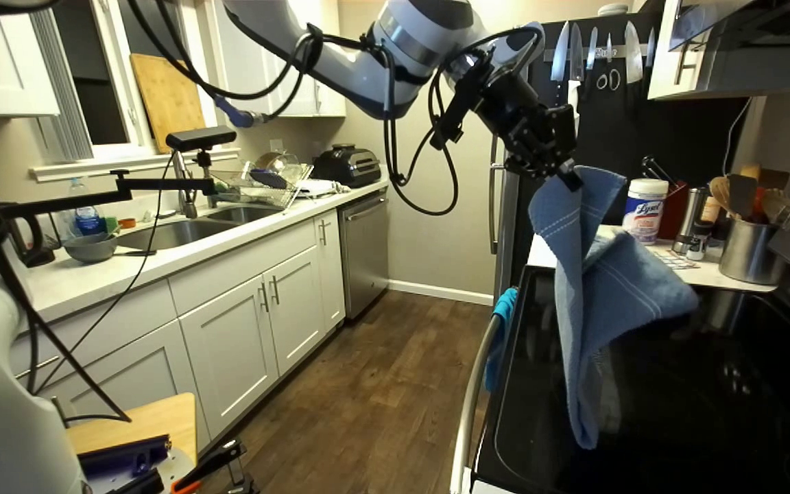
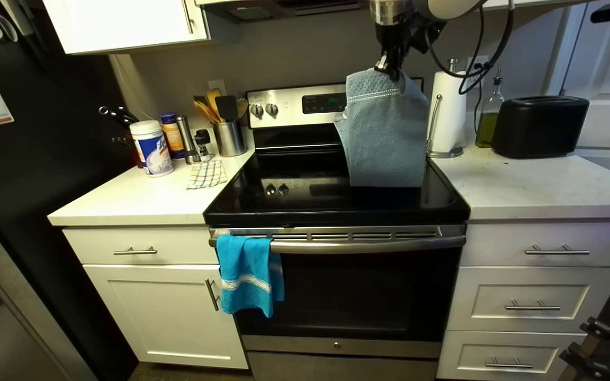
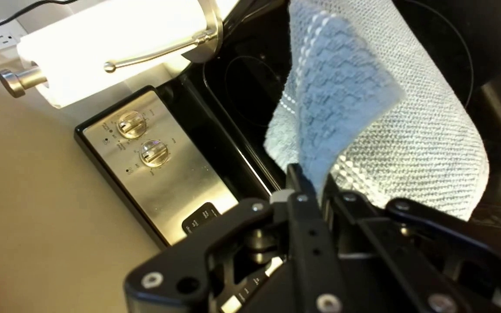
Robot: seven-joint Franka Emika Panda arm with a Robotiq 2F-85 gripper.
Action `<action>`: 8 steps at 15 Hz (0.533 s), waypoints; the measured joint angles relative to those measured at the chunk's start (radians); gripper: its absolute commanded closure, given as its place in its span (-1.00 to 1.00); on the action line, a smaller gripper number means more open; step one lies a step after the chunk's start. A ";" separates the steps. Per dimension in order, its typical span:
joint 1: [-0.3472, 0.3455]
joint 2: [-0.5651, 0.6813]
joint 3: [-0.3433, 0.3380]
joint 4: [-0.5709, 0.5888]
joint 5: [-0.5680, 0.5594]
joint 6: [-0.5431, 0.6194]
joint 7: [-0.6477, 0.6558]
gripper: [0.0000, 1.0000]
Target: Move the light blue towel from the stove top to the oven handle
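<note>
The light blue towel (image 1: 635,285) hangs from my gripper (image 1: 570,177) above the black stove top (image 1: 703,412). It also hangs over the stove in an exterior view (image 2: 387,143). I cannot tell whether its lower end touches the glass. In the wrist view the gripper (image 3: 313,180) is shut on a pinched upper edge of the towel (image 3: 342,82), and the rest drapes down behind the fingers. The oven handle (image 2: 358,247) runs along the oven front, below and in front of the stove top (image 2: 294,198). The handle also shows (image 1: 472,398) beside the stove.
A bright blue towel (image 2: 247,275) hangs on the handle's left end in that view. A wipes tub (image 2: 151,151) and a utensil holder (image 2: 230,138) stand on the left counter. A paper towel roll (image 2: 448,111) and a toaster (image 2: 540,127) stand on the right.
</note>
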 measured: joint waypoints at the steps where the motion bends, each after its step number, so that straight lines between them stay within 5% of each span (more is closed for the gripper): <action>1: 0.000 -0.007 0.000 0.000 0.004 -0.002 0.000 0.97; 8: -0.001 -0.066 0.000 -0.004 0.050 -0.008 -0.025 0.97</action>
